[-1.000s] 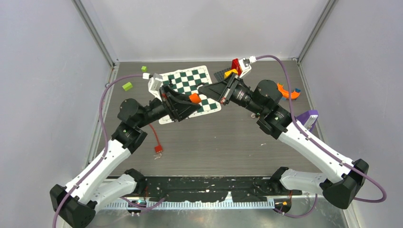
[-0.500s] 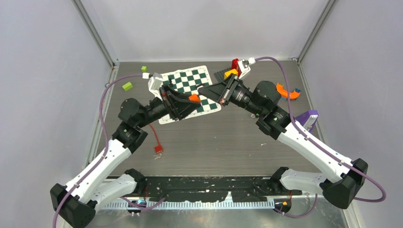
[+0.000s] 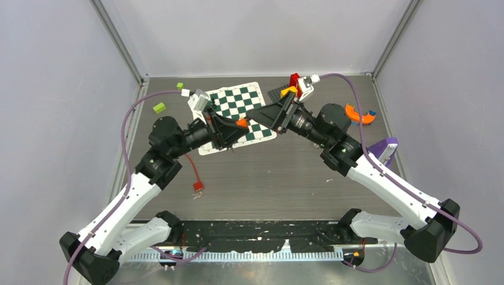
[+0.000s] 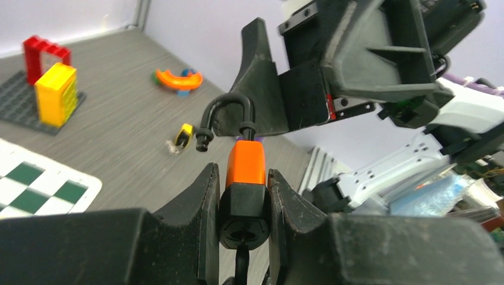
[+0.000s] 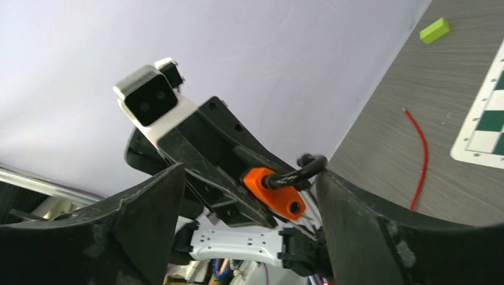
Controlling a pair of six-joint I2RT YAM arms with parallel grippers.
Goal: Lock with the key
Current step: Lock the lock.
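Nearest the bases, on the grey table (image 3: 285,178), a red cable (image 3: 193,169) with a plug at its near end. Above that, held clear of the table in the tight pinch of the left gripper (image 4: 242,173): an orange padlock (image 4: 246,165), squeezed from both sides, its black shackle (image 4: 229,105) raised and swung out, one leg in the body and the other end hanging free. Facing it from the right, the right gripper (image 5: 249,172), jaws spread wide and gripping nothing, with one finger (image 4: 261,89) just behind the shackle; contact impossible to judge. Beneath both, a green-and-white chessboard mat (image 3: 235,98). Farther out, two green blocks (image 3: 158,107) on the left, an orange curved piece (image 3: 358,116) and a purple object (image 3: 385,146) on the right. At the back, a dark baseplate (image 4: 18,101) with a yellow brick (image 4: 54,94) and a red arch (image 4: 44,50).
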